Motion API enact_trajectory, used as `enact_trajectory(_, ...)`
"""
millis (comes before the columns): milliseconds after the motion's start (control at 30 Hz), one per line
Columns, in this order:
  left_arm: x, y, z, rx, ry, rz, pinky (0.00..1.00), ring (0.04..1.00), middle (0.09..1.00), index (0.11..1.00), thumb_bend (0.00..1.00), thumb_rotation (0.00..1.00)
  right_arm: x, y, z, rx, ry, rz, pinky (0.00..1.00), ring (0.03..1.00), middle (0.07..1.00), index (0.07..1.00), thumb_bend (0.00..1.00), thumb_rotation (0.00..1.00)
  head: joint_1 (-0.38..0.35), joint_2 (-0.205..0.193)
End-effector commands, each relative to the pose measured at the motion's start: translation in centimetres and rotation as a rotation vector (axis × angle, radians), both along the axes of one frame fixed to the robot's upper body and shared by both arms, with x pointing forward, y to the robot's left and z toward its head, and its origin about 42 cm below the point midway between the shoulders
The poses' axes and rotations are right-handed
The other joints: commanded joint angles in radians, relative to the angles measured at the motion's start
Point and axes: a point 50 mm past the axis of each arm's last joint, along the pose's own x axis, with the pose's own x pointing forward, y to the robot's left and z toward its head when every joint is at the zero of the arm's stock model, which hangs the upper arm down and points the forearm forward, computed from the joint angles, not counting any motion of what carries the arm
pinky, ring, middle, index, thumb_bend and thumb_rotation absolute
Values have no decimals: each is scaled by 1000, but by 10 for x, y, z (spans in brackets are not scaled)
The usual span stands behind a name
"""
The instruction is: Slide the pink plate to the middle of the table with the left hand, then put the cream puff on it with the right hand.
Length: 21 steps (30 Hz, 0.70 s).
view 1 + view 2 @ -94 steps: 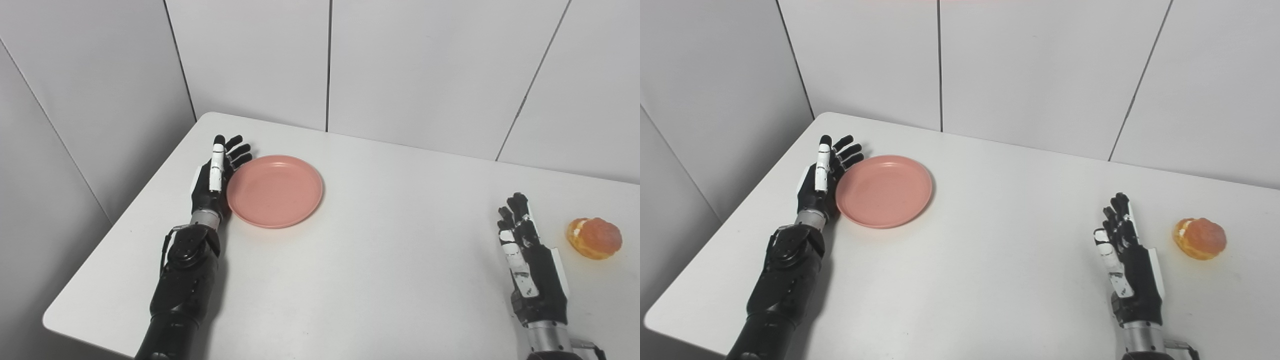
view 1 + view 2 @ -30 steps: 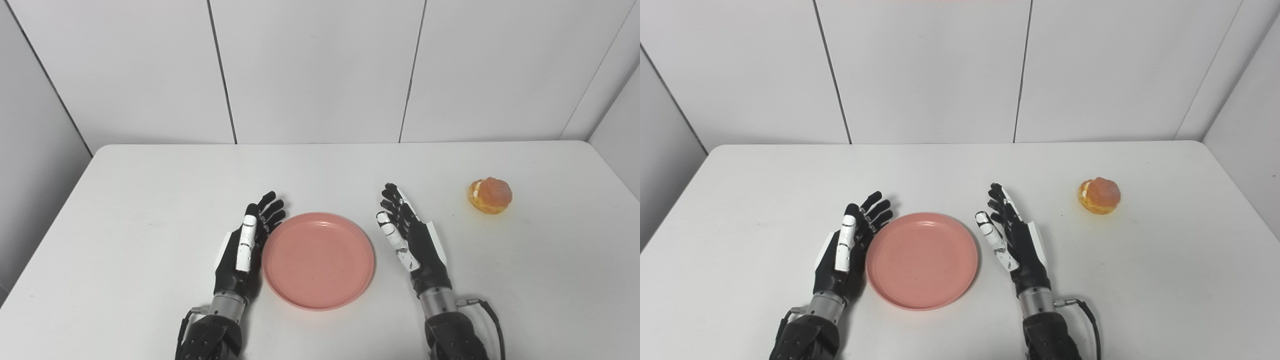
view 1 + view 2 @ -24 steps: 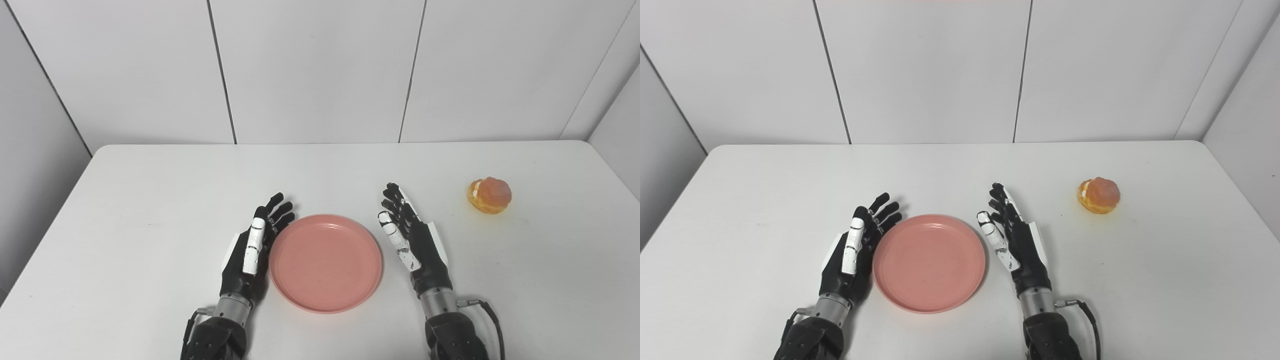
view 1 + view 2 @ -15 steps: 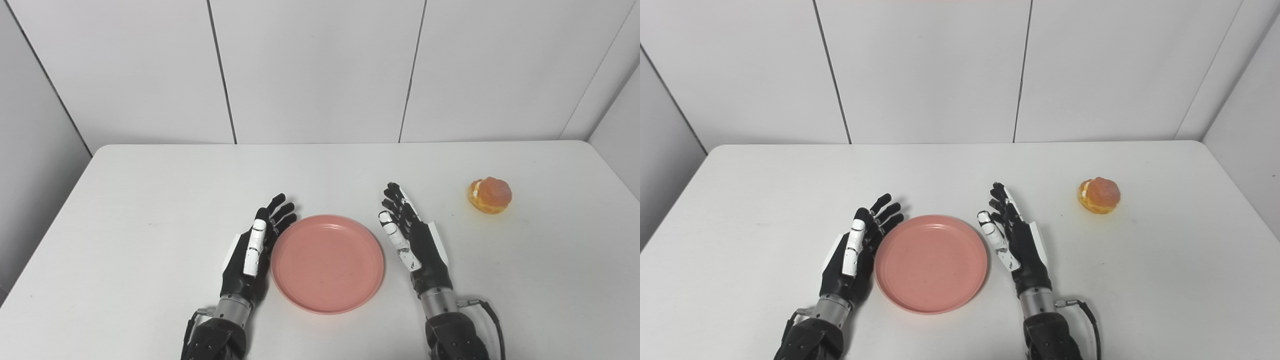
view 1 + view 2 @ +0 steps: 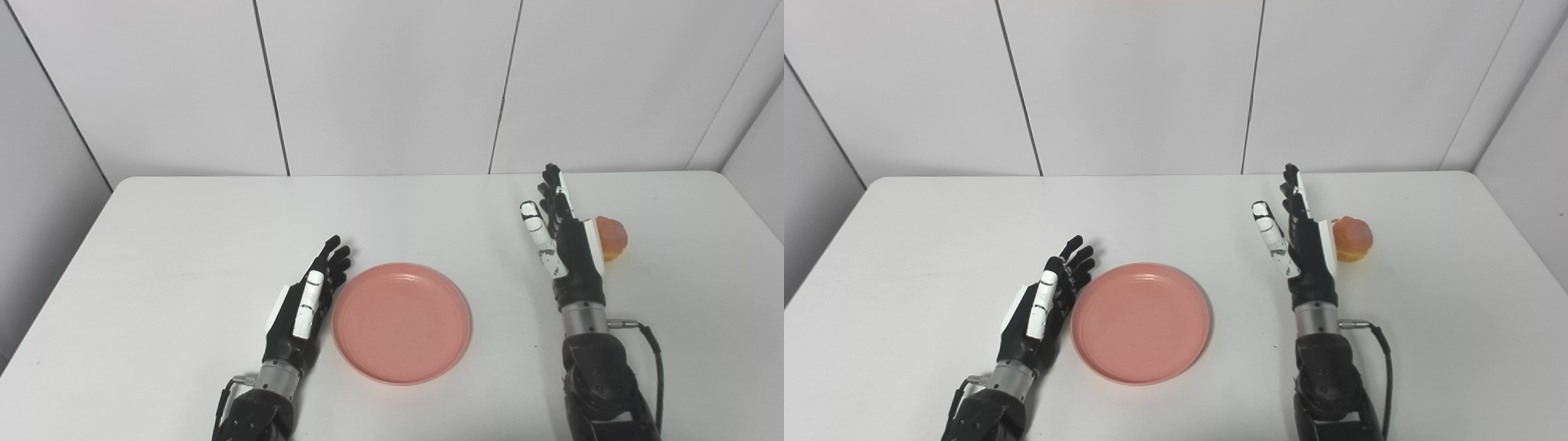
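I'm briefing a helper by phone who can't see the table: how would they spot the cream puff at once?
On the white table, look to the far right part, just right of the raised, open right hand. The cream puff is the small round orange-brown pastry there, unlike the wide flat pink plate near the middle.

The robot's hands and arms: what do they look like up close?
Both the left hand and right hand are black with white panels on the thumb and outer edge. Each has a silver wrist ring above a bulky black forearm. A black cable loops beside the right wrist.
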Motion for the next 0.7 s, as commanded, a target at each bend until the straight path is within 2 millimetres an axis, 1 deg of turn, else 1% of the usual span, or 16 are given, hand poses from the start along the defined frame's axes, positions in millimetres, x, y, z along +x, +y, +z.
enact_trajectory(0, 5, 4, 9, 12, -44, 18, 989, 957, 958, 947, 567, 1000, 8, -14, 30, -77, -90, -47, 843, 925, 946, 960, 595, 790, 1, 0)
enact_trajectory(67, 6, 5, 9, 26, -52, 33, 974, 946, 951, 940, 556, 1000, 11, -24, 35, -124, -97, -64, 824, 936, 955, 961, 598, 729, 1, 0)
enact_trajectory(100, 5, 6, 9, 30, -54, 35, 976, 947, 953, 943, 553, 1000, 11, -27, 36, -138, -98, -68, 811, 940, 958, 959, 601, 682, 1, 0)
enact_trajectory(133, 6, 6, 8, 28, -59, 52, 976, 947, 953, 943, 553, 1000, 12, -32, 38, -142, -96, -79, 810, 940, 958, 959, 602, 677, -2, -3)
enact_trajectory(167, 6, 7, 8, 26, -62, 65, 950, 930, 936, 924, 544, 1000, 13, -34, 38, -143, -94, -86, 851, 944, 949, 949, 622, 578, -3, -5)
enact_trajectory(233, 5, 7, 8, 31, -70, 88, 921, 914, 919, 907, 532, 1000, 16, -41, 40, -148, -95, -115, 878, 942, 937, 938, 641, 499, -3, -5)
enact_trajectory(267, 5, 7, 8, 33, -69, 88, 911, 909, 914, 901, 527, 1000, 17, -45, 42, -169, -100, -143, 885, 940, 933, 934, 647, 476, -6, -3)
enact_trajectory(300, 6, 7, 8, 34, -68, 87, 910, 908, 912, 902, 537, 1000, 19, -47, 42, -184, -104, -163, 876, 928, 923, 924, 659, 446, -6, -3)
enact_trajectory(400, 6, 8, 8, 39, -70, 81, 911, 910, 913, 906, 548, 1000, 23, -58, 44, -262, -95, -235, 867, 921, 922, 916, 677, 434, -8, -2)
enact_trajectory(433, 5, 8, 8, 43, -70, 80, 911, 912, 914, 907, 553, 1000, 25, -61, 45, -293, -88, -258, 836, 906, 922, 916, 679, 443, -8, -2)
enact_trajectory(500, 5, 8, 7, 51, -70, 71, 917, 918, 921, 913, 553, 1000, 28, -73, 47, -363, -76, -304, 807, 888, 918, 917, 676, 445, -8, -6)
enact_trajectory(567, 5, 7, 6, 46, -64, 57, 917, 918, 923, 914, 550, 1000, 30, -84, 48, -399, -53, -335, 792, 879, 915, 915, 674, 415, -7, -7)
enact_trajectory(667, 4, 6, 5, 34, -49, 22, 954, 941, 942, 937, 577, 1000, 33, -99, 49, -448, -17, -367, 765, 865, 912, 904, 696, 346, -7, -7)
